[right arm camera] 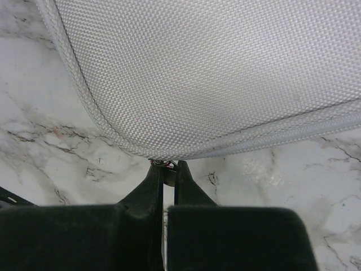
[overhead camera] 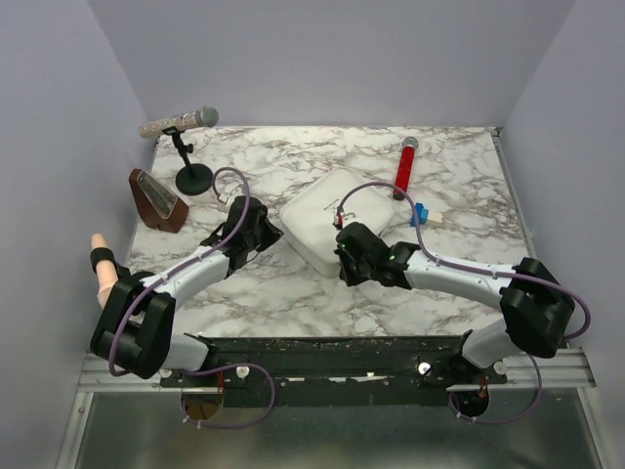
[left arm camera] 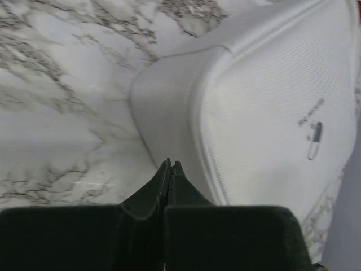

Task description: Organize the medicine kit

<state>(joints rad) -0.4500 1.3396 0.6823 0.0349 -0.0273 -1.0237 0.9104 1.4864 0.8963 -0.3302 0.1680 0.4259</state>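
At the front seam of the medicine kit (overhead camera: pixel 337 220), the right gripper (right arm camera: pixel 164 165) is pressed together. The left gripper (left arm camera: pixel 170 165), tips also pressed together, sits at the kit's left corner. The kit lies closed on the marble table (overhead camera: pixel 293 293), its contents hidden. Beyond it lies a red cylinder (overhead camera: pixel 404 168).

Both arms (overhead camera: pixel 190 272) have white links, bulky black joints, looping purple cables (overhead camera: pixel 232 178) and tapered black fingers (left arm camera: pixel 153 195).
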